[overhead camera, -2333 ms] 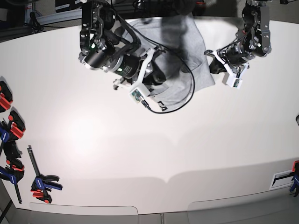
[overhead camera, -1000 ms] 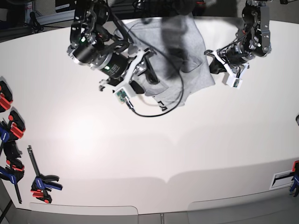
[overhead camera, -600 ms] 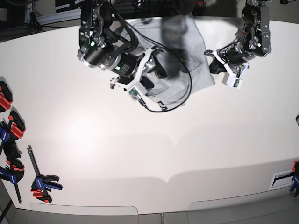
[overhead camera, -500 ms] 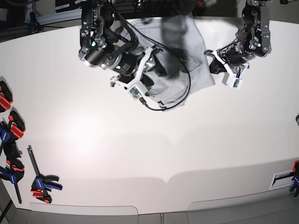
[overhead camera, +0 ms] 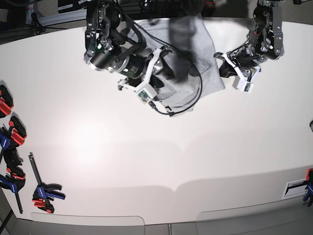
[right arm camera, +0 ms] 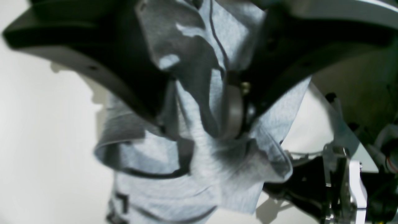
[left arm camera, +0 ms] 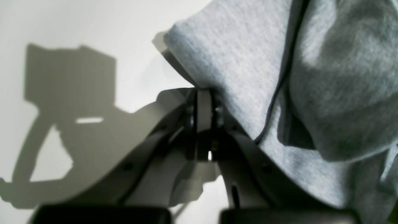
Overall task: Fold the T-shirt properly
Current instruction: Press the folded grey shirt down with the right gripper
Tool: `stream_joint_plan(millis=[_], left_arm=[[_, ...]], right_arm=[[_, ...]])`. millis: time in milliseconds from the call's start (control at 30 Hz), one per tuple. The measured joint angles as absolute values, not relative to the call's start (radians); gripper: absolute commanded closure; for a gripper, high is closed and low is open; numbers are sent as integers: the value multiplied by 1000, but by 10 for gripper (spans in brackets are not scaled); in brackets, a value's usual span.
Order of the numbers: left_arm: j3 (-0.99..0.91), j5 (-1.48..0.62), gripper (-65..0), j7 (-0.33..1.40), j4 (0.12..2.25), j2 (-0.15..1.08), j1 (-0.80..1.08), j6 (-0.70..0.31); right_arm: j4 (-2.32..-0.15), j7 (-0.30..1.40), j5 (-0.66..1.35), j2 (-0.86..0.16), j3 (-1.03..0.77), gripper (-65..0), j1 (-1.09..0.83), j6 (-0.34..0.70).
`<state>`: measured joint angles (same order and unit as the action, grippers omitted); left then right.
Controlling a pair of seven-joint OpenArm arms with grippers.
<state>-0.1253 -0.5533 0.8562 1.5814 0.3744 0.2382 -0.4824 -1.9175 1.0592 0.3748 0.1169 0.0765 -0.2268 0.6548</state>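
The grey T-shirt (overhead camera: 208, 73) lies bunched at the far middle of the table. My right gripper (overhead camera: 164, 73) is down on its left part. In the right wrist view its jaws (right arm camera: 199, 118) stand apart with a raised fold of the T-shirt (right arm camera: 186, 186) between them, and black lettering (right arm camera: 119, 199) shows lower down. My left gripper (overhead camera: 221, 66) sits at the shirt's right edge. Up close its fingers (left arm camera: 203, 93) are pressed together at the lifted edge of the cloth (left arm camera: 242, 62), which drapes over one finger.
The white table (overhead camera: 146, 156) stretches toward the near side. Red, blue and black clamps (overhead camera: 12, 132) lie along the left edge, one more (overhead camera: 46, 193) nearer the front and another (overhead camera: 308, 181) at the right edge. A black cable (overhead camera: 195, 98) loops over the shirt.
The right arm has shifted a little to the right over the shirt and its jaws have opened wider around the fold. The left arm has stayed still.
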Motion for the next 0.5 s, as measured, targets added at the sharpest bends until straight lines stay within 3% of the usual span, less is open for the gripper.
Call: stream_joint_plan(millis=[67, 100, 300, 500], left_arm=[[-125, -553, 0, 856, 1581, 374, 238, -482], [-125, -553, 0, 856, 1581, 374, 238, -482], [-125, -553, 0, 856, 1581, 374, 238, -482], [-125, -553, 0, 856, 1581, 374, 238, -482]], right_arm=[[-1905, 1071, 374, 117, 86, -19, -228, 655], [-1903, 1074, 373, 117, 91, 0, -228, 655], [-1904, 1091, 374, 117, 120, 0, -227, 655], [-1937, 1213, 506, 116, 195, 0, -249, 682]])
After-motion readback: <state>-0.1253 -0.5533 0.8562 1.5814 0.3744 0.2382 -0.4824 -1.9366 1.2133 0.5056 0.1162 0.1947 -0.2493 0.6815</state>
